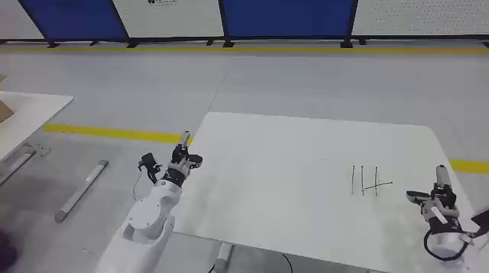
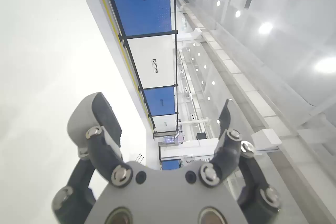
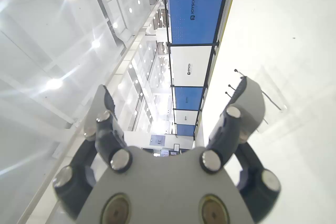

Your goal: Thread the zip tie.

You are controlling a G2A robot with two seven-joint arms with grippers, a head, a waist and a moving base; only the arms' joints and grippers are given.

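Several thin black zip ties (image 1: 367, 181) lie on the white table (image 1: 290, 173) near its right side, three side by side and one across them. My right gripper (image 1: 428, 189) hovers at the table's right edge, close to the ties, open and holding nothing. Its own view shows the gripper (image 3: 176, 99) open, with the ties' heads (image 3: 229, 86) just beyond one finger (image 3: 249, 96). My left gripper (image 1: 187, 152) is at the table's left edge, far from the ties, open and holding nothing. Seen from that wrist, the left gripper (image 2: 165, 117) has the ties (image 2: 140, 156) tiny in the distance.
A second white table (image 1: 27, 116) stands off to the left. A metal tube (image 1: 80, 190) lies on the floor between the tables. Blue and white panels (image 1: 290, 1) line the back, behind a yellow floor stripe.
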